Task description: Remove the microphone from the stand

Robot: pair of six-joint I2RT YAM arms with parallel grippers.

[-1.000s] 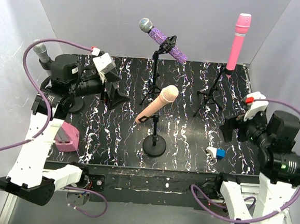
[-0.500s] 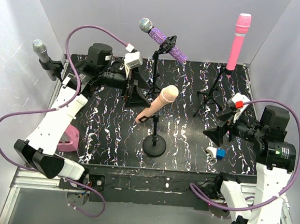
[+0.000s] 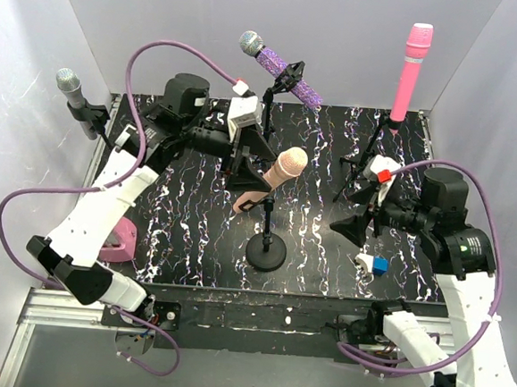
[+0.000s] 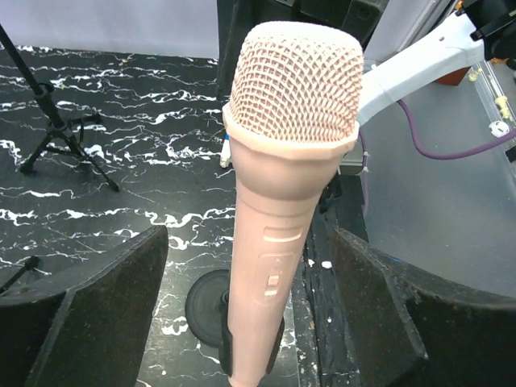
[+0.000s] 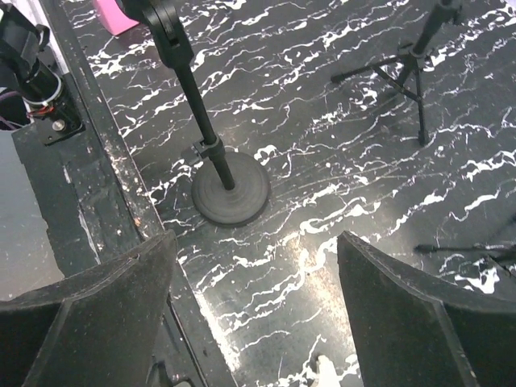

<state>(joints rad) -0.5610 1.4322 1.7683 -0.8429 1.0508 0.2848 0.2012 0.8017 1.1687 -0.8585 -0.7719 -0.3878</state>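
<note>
Mic (image 4: 278, 234) runs off the bottom edge at the left wrist, clip (image 4: 227, 351) mostly hidden behind it. Right wrist: stand (image 5: 216, 153) cropped at the top edge.

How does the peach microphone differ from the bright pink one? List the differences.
The peach microphone tilts on a round-base stand; the bright pink microphone stands upright on a tripod. The peach microphone sits between the open fingers of the left gripper; the bright pink microphone has no gripper around it. Both are in stands.
</note>
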